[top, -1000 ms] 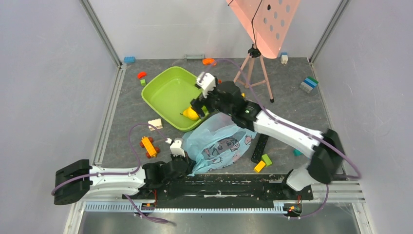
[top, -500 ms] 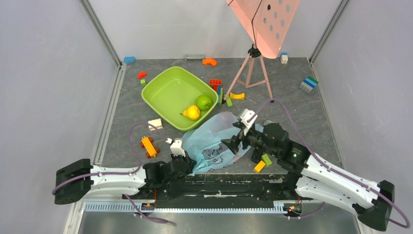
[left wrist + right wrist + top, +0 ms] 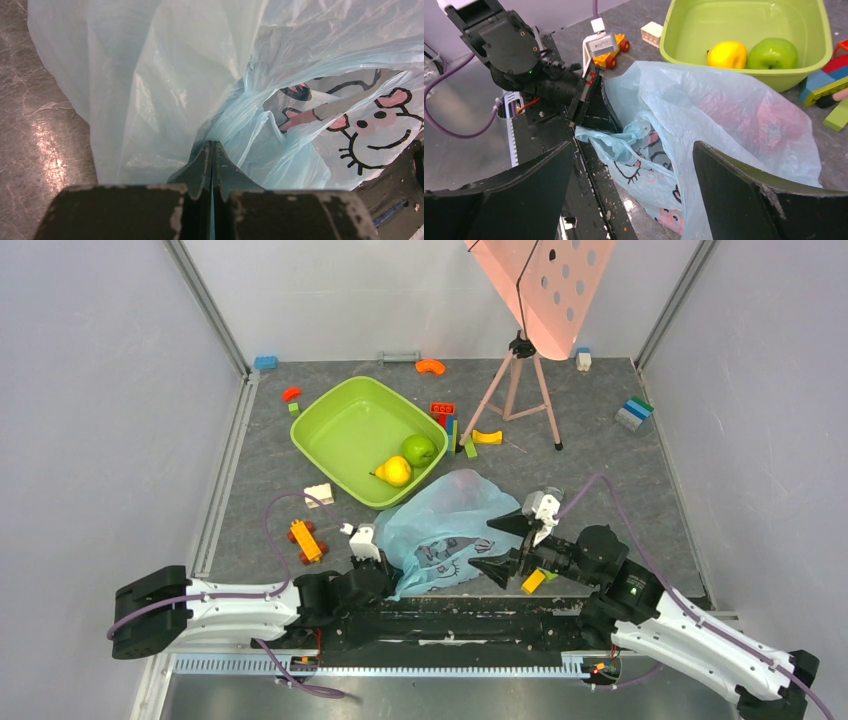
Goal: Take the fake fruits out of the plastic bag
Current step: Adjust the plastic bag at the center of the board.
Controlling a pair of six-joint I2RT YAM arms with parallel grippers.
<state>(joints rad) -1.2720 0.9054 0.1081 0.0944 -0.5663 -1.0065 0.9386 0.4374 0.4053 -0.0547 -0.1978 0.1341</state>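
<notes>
Light-blue translucent plastic bag (image 3: 704, 100) blurs red fruit (image 3: 774, 122) inside; left end effector (image 3: 212, 155) clamps its edge, right end effector (image 3: 633, 150) apart.

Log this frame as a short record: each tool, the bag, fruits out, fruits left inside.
left tool: shut on plastic bag, at its near edge
right tool: open, empty, facing the bag's side
out of bag: yellow pear and green apple, both in the green tub
in bag: red fruit showing through the plastic; count unclear
</notes>
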